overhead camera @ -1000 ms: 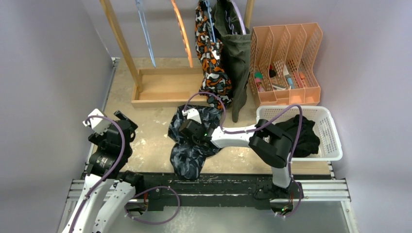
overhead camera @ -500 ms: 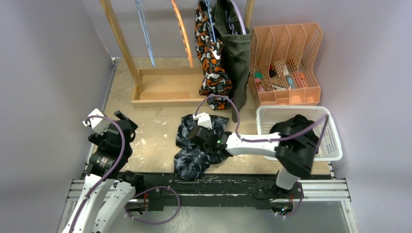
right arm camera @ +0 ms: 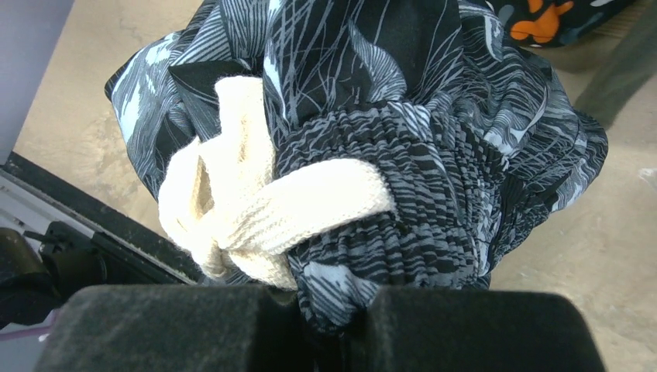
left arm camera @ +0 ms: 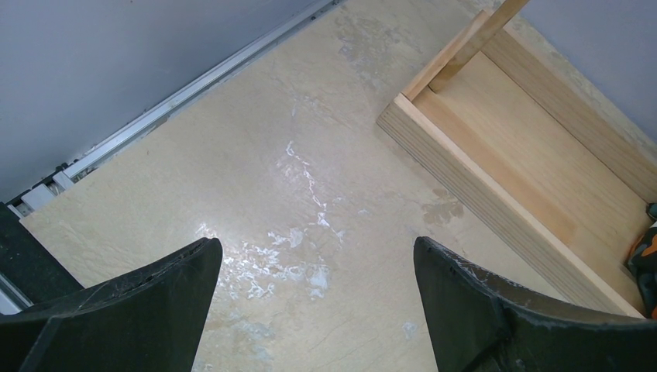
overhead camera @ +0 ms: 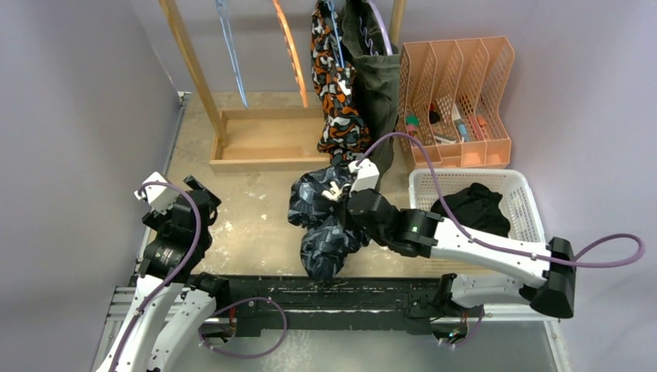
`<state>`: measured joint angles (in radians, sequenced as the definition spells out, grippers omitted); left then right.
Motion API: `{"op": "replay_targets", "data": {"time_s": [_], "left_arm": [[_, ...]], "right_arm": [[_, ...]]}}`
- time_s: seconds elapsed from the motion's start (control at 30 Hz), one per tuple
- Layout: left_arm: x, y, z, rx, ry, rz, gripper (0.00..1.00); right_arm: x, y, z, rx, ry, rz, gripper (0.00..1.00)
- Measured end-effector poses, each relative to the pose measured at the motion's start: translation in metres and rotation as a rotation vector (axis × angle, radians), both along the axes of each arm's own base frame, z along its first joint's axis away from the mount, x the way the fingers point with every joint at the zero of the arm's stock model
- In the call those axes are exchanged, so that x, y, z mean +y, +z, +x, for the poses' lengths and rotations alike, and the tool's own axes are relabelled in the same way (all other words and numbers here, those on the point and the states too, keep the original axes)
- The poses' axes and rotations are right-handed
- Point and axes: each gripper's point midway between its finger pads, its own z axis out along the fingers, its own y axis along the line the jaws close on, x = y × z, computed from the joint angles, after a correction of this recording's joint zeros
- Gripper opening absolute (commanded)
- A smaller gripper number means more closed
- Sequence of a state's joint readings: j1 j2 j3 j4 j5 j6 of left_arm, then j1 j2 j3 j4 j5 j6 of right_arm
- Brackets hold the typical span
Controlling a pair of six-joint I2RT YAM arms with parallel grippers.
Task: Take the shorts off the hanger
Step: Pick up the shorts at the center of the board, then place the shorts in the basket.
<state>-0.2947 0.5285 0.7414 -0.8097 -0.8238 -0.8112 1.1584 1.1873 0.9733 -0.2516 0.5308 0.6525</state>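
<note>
Navy wavy-patterned shorts (overhead camera: 321, 232), loose moments earlier, rose clamped in the right gripper (right arm camera: 333, 310), likely bound for the basket (overhead camera: 533, 225); left gripper (left arm camera: 314, 302) gaped empty.

No writing, label, brand, number or sign could be read in any view. The small items (overhead camera: 435, 129) in the peach desk organizer (overhead camera: 480, 153) were too small to tell whether they carried print. The wavy-patterned shorts (right arm camera: 465, 116) showed pattern only.
</note>
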Motion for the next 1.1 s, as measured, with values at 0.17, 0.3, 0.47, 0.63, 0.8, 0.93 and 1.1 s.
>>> {"op": "replay_targets", "data": {"time_s": [0.17,0.3,0.47,0.63,0.8,0.93,1.1], "left_arm": [[0.0,0.0,0.0,0.0,-0.001,-0.001,0.94],[0.0,0.0,0.0,0.001,-0.001,-0.001,0.94],[0.0,-0.001,0.001,0.006,-0.001,0.001,0.97],[-0.001,-0.004,0.002,0.023,0.0,0.006,0.97],[-0.001,-0.004,0.002,0.024,0.0,0.007,0.97],[-0.001,-0.006,0.003,0.03,-0.001,0.008,0.98],[-0.002,-0.008,0.004,0.042,-0.003,0.01,0.98]], "right_arm": [[-0.027,0.02,-0.012,-0.004,-0.009,0.033,0.0],[-0.051,0.033,-0.021,0.001,-0.036,0.063,0.0],[-0.096,0.031,-0.023,0.029,-0.209,0.066,0.0],[-0.133,0.035,-0.012,-0.011,-0.362,0.04,0.0],[-0.158,0.052,0.01,-0.075,-0.542,-0.027,0.0],[-0.185,0.053,0.016,-0.106,-0.668,-0.078,0.0],[-0.219,0.075,0.026,-0.188,-0.755,-0.082,0.0]]}}
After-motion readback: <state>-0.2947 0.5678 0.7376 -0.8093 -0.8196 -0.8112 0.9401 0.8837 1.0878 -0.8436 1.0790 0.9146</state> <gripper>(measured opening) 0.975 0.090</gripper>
